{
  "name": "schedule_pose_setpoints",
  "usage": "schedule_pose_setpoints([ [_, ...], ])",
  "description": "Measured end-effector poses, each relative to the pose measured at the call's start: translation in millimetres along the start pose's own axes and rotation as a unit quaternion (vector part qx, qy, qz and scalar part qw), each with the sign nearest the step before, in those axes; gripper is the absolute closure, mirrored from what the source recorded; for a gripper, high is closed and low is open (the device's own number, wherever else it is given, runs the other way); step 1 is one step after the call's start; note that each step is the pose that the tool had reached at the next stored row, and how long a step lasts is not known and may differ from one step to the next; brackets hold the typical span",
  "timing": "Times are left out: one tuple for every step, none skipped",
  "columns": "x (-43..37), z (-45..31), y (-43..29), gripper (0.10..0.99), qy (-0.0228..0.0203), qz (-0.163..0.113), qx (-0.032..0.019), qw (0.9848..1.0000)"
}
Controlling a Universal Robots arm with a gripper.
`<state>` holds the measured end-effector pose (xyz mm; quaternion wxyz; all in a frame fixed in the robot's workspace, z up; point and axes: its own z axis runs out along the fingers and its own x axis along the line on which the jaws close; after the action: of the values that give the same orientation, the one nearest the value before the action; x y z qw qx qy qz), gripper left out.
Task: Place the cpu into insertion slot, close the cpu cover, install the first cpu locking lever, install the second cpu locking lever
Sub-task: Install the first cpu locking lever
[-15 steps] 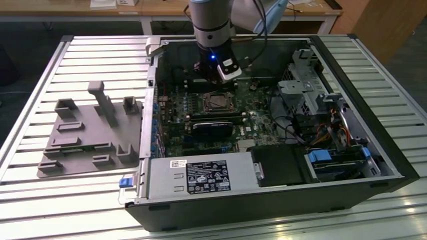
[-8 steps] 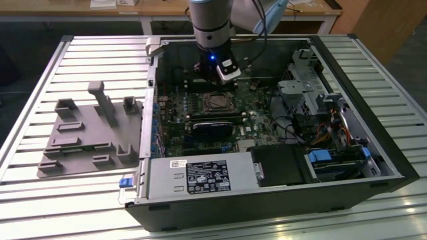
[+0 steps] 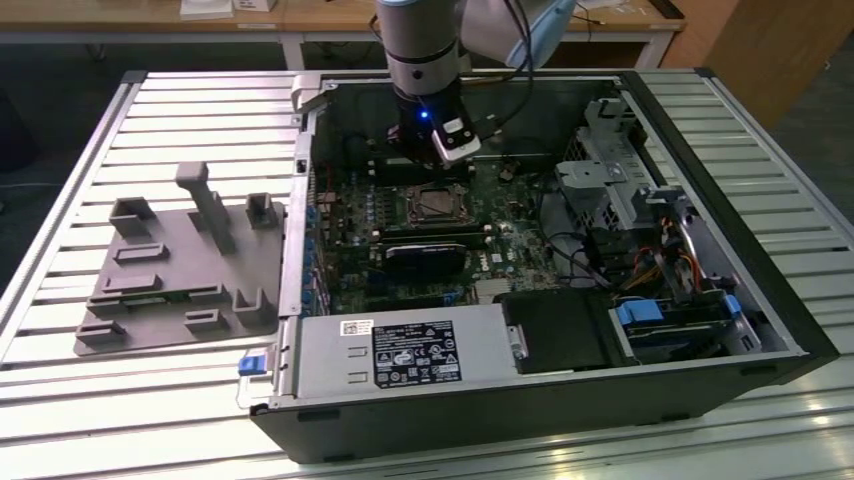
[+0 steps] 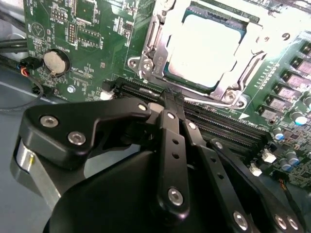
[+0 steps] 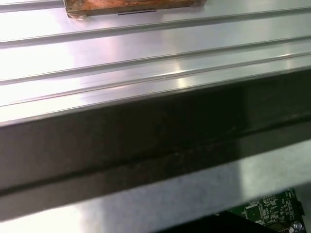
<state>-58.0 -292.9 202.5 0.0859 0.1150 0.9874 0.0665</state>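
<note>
The cpu (image 4: 204, 46), a square chip with a pale silver top, lies in the insertion slot (image 3: 434, 205) on the green motherboard. The cpu cover (image 4: 255, 46), a silver frame, lies down around it, and the chip shows through its window. A thin wire locking lever (image 4: 209, 102) runs along the socket's edge beside the black memory slots. My gripper (image 4: 171, 95) hangs just above that edge with its black fingers (image 4: 167, 121) pressed together and nothing between them. In the exterior view the gripper (image 3: 447, 160) stands inside the open case, just behind the socket.
The open computer case (image 3: 747, 330) lies on a slatted metal table (image 3: 120, 400). A grey plastic fixture (image 3: 174, 270) sits at the exterior view's left. A power supply (image 3: 400, 355), drive cage (image 3: 627, 180) and cables crowd the case. A coin battery (image 4: 54, 62) sits beside the socket.
</note>
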Motion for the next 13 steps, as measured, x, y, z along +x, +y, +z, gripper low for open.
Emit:
schedule_pose_setpoints([
  [1.1, 0.0, -0.2, 0.980, -0.0025, 0.000, -0.0006, 1.0000],
  [1.7, 0.2, -0.3, 0.980, -0.0048, 0.000, -0.0009, 1.0000],
  [1.9, 0.4, -0.3, 0.980, -0.0063, 0.000, -0.0011, 1.0000],
  [2.1, 0.5, -0.4, 0.980, -0.0069, 0.000, -0.0011, 1.0000],
  [2.2, 0.6, -0.5, 0.980, -0.0075, 0.000, -0.0011, 1.0000],
  [2.2, 0.7, -0.5, 0.980, -0.0079, 0.001, -0.0011, 1.0000],
  [2.3, 0.9, -0.5, 0.980, -0.0082, 0.001, -0.0010, 1.0000],
  [2.4, 1.2, -0.3, 0.980, -0.0083, 0.002, -0.0009, 1.0000],
  [2.6, 1.5, -0.2, 0.980, -0.0085, 0.003, -0.0008, 1.0000],
  [2.7, 1.8, 0.2, 0.980, -0.0087, 0.004, -0.0005, 1.0000],
  [2.9, 2.2, 0.8, 0.980, -0.0091, 0.007, -0.0002, 0.9999],
  [3.1, 2.5, 1.5, 0.980, -0.0094, 0.009, 0.0002, 0.9999],
  [3.4, 2.7, 2.3, 0.980, -0.0098, 0.012, 0.0008, 0.9999],
])
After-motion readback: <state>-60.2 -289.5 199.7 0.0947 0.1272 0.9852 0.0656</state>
